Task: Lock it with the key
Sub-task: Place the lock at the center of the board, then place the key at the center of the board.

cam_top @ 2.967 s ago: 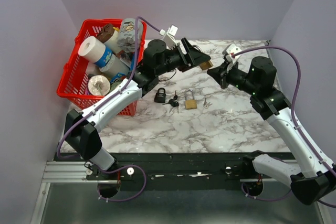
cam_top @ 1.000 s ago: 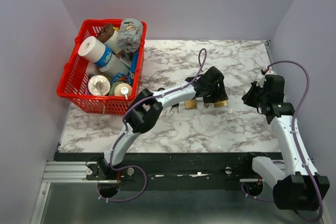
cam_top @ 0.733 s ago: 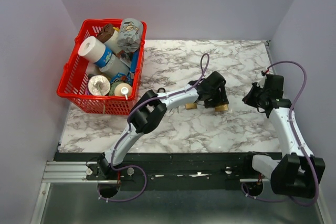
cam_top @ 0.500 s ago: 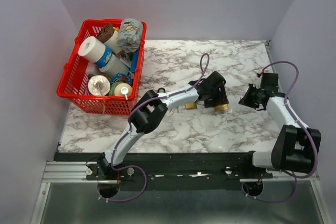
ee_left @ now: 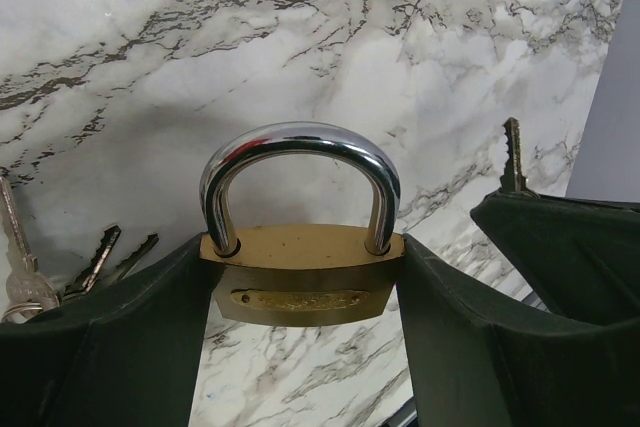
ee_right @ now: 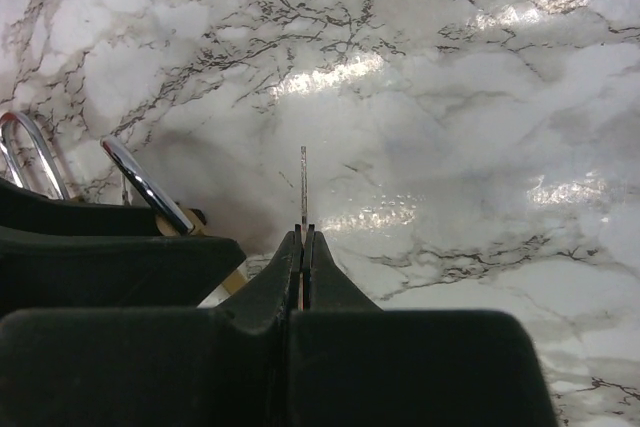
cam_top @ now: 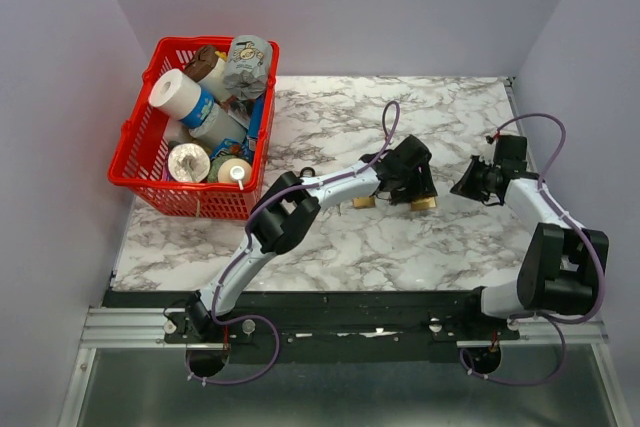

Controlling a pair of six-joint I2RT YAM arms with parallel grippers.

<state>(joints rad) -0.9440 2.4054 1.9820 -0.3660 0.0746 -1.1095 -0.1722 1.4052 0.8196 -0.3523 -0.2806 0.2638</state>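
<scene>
My left gripper (cam_top: 412, 187) is shut on a brass padlock (cam_top: 424, 204) and holds it on the marble table, right of centre. In the left wrist view the padlock (ee_left: 300, 272) sits between my fingers (ee_left: 150, 317), its steel shackle (ee_left: 300, 147) upright and seated at both ends. My right gripper (cam_top: 464, 186) is shut on a key and stands just right of the padlock. The key's blade (ee_right: 303, 187) points out edge-on from the right gripper (ee_right: 303, 237), and it also shows in the left wrist view (ee_left: 512, 152). The padlock's shackle (ee_right: 150, 187) lies left of the blade.
A second brass padlock (cam_top: 362, 202) lies left of the held one, with loose keys (ee_left: 95, 257) beside it. A red basket (cam_top: 135, 162) full of several items stands at the back left. The left arm (cam_top: 320, 187) lies low across the table's middle.
Both arms have come down from above to the table. In the last second my right gripper has moved left with the key, closer to the padlock. The left gripper has held still.
</scene>
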